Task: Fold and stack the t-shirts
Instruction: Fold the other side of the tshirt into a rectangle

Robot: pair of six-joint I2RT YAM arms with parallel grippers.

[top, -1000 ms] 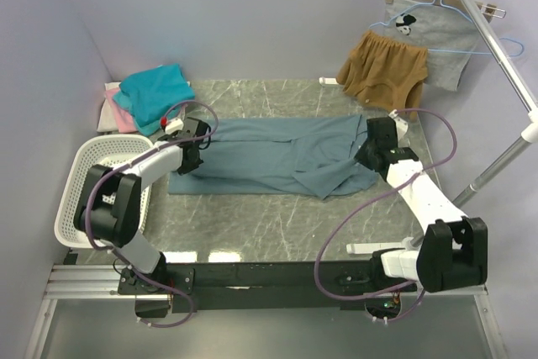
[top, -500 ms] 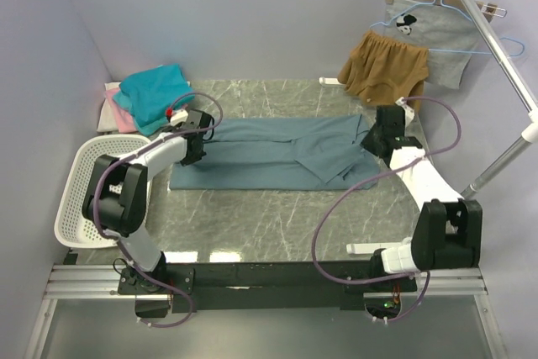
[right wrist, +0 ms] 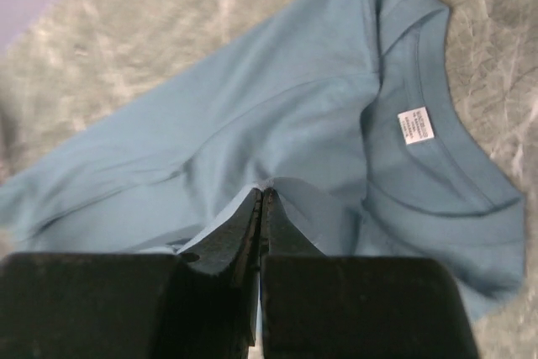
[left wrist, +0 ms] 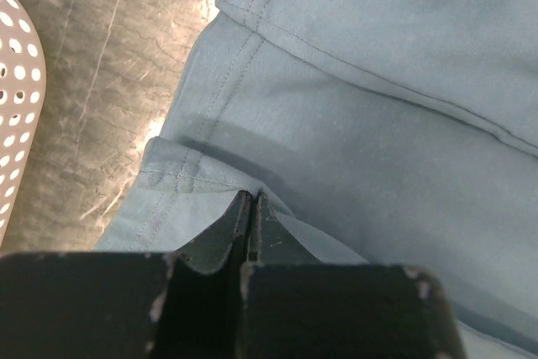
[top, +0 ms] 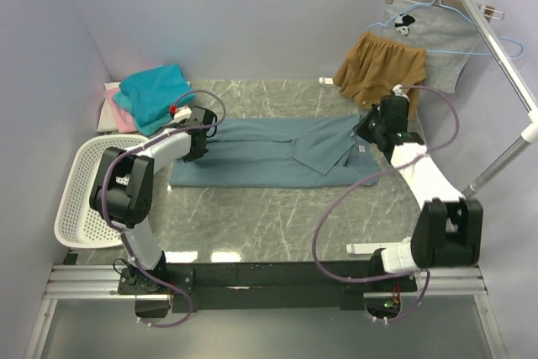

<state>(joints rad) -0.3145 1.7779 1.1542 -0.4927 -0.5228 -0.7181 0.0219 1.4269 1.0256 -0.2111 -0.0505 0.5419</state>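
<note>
In the top external view, the grey-blue t-shirt (top: 269, 155) lies stretched across the middle of the surface (top: 277, 220). The left fingers (top: 195, 145) are at its left end and the right fingers (top: 371, 128) at its collar end.

In the left wrist view, those fingers are pressed together on a doubled hem corner (left wrist: 181, 176) at lower centre.

In the right wrist view, the fingers are likewise clamped on a fabric edge, with the neck label (right wrist: 414, 125) to the right.

A lengthwise fold seems to be in hand. The next move calls for both arms to lay the held edge down evenly, then let go.
</note>
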